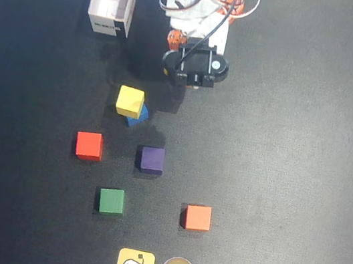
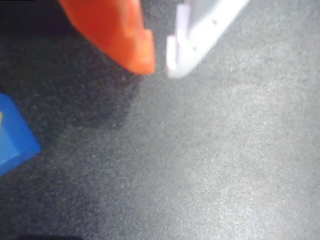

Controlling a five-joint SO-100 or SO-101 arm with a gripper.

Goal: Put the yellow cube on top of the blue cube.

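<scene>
The yellow cube (image 1: 130, 101) sits atop the blue cube (image 1: 136, 119), just below-left of the gripper (image 2: 160, 67) overhead, its fingertips nearly together, empty.

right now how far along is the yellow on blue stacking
It looks done: in the overhead view the yellow cube sits on the blue cube, off-centre, with a blue corner showing. The gripper holds nothing; its fingertips are nearly together over bare mat, clear of the stack. Nothing obvious is left except pulling the arm away.

Even, fairly bright light with short soft shadows overhead; the wrist view is blurred throughout, fingers (image 2: 125, 35) especially.
</scene>
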